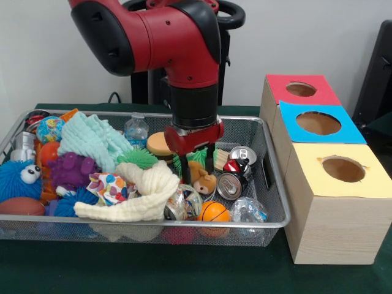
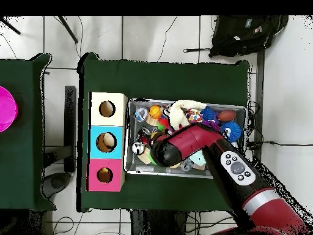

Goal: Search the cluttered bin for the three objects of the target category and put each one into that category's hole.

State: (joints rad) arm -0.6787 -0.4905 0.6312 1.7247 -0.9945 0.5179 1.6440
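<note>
You see the gripper [image 1: 197, 165] lowered into the wire bin [image 1: 269, 184], its two fingers [image 1: 185, 168] parted astride a small brown plush toy [image 1: 202, 179]. Crushed cans [image 1: 231, 184] lie just beside it. Three boxes stand alongside, topped red [image 1: 300, 89], blue [image 1: 318, 122] and yellow [image 1: 343, 169].

Wire-mesh bin [image 1: 269, 224], heaped with toys, cloths and cans. At its right end we see two silver cans, one upright [image 1: 243, 154], one on its side [image 1: 229, 185], with what may be a crushed red can [image 1: 236, 166] between them. Just beside the bin's right wall stand three wooden boxes, each with a round hole on top: pink [image 1: 324, 97], blue [image 1: 343, 131], yellow [image 1: 373, 184].
</note>
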